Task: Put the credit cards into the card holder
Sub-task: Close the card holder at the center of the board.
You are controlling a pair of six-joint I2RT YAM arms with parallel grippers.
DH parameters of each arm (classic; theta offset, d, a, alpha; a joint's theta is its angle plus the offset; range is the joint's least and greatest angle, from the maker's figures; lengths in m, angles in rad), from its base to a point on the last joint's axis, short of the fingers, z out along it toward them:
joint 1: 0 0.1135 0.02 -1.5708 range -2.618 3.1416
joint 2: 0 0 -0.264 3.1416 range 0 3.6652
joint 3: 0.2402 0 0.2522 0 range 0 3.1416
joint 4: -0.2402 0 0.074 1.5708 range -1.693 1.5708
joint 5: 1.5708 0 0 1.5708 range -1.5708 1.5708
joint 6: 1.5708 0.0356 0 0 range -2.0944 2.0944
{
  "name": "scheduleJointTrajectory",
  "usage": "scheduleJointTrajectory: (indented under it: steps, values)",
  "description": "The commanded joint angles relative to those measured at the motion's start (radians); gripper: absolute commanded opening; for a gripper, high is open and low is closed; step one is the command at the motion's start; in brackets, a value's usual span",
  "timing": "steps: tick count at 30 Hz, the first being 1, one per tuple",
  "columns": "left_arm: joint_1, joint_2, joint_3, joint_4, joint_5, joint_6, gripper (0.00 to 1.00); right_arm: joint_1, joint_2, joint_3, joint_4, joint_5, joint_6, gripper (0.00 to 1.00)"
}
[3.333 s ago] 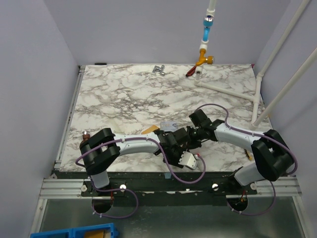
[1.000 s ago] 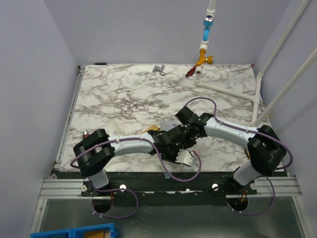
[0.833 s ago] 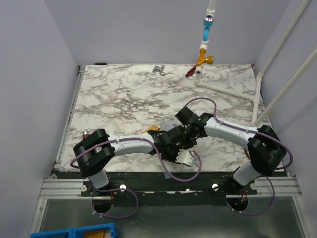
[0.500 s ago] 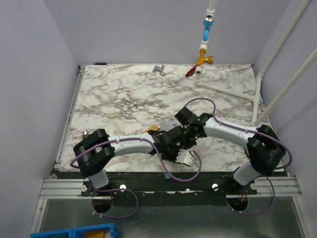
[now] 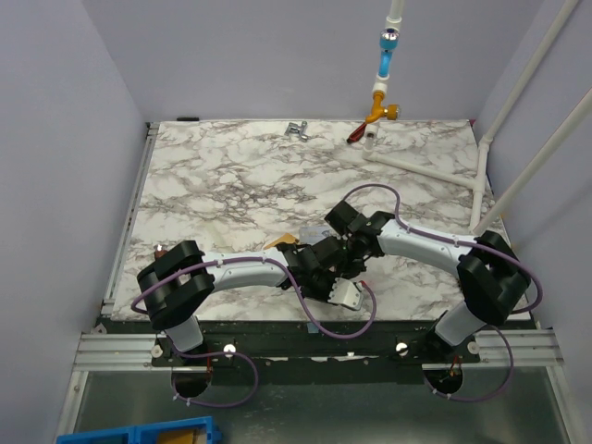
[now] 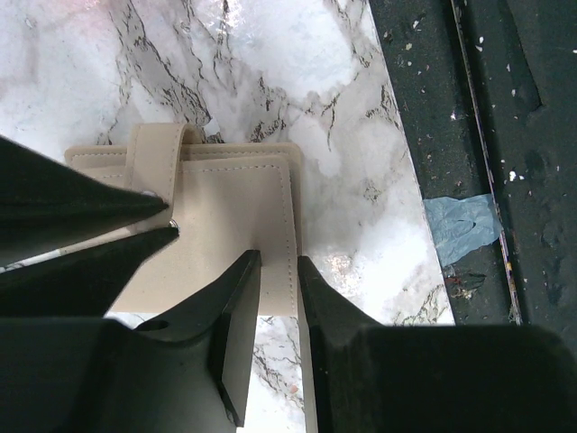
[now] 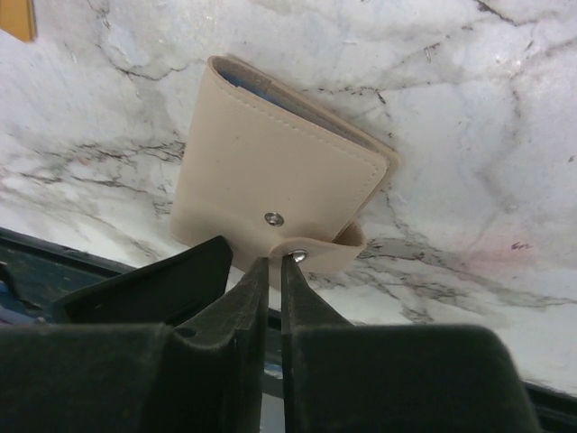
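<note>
Right gripper [image 7: 273,263] and left gripper [image 6: 277,262] are both slightly open at the card holder [image 7: 261,153].
The right gripper is opening slightly at the holder's snap strap [image 7: 320,255]. The left gripper is partly open at its stitched side edge. The folded tan holder sits near the front edge of the marble desk [image 7: 451,90]. A pale blue card [image 7: 270,93] peeks from inside it, and a gold-tan card [image 7: 16,18] lies well apart.

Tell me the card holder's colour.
The card holder is plain beige with a small silver snap; the right wrist view shows it best.
</note>
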Motion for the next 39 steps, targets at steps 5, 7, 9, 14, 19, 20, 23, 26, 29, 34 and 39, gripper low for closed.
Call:
scheduleJointTrajectory:
  steps: [5,7,9,14,19,20,23,26,29,34,39]
  values:
    - [0.002,-0.014,-0.003,-0.008,-0.014,-0.004,0.23,0.022,0.03,0.059,-0.048,0.056,-0.005,0.35]
    - [0.002,-0.014,-0.002,-0.007,-0.015,-0.003,0.23,0.027,0.038,0.067,-0.057,0.064,-0.002,0.35]
    - [0.002,-0.014,0.002,-0.009,-0.017,-0.003,0.23,0.03,0.044,0.074,-0.059,0.069,0.002,0.35]
    - [0.002,-0.015,-0.003,-0.008,-0.018,-0.002,0.23,0.037,0.063,0.095,-0.073,0.079,0.005,0.33]
    - [0.002,-0.02,-0.01,-0.003,-0.018,-0.003,0.22,0.049,0.068,0.108,-0.111,0.111,0.005,0.32]
    - [0.002,-0.023,-0.01,-0.004,-0.018,-0.005,0.22,0.051,0.067,0.112,-0.118,0.119,0.007,0.31]
    - [0.002,-0.022,-0.006,-0.005,-0.022,-0.006,0.22,0.056,0.073,0.126,-0.146,0.15,0.008,0.29]
    - [0.002,-0.018,0.002,-0.01,-0.025,-0.009,0.22,0.066,0.085,0.142,-0.166,0.173,0.01,0.29]
    - [0.002,-0.015,0.008,-0.014,-0.025,-0.011,0.22,0.074,0.094,0.149,-0.176,0.186,0.014,0.28]
    - [0.002,-0.017,0.007,-0.015,-0.023,-0.012,0.21,0.081,0.102,0.156,-0.188,0.206,0.022,0.21]
    - [0.002,-0.015,0.003,-0.015,-0.024,-0.012,0.21,0.083,0.097,0.165,-0.202,0.214,0.023,0.17]
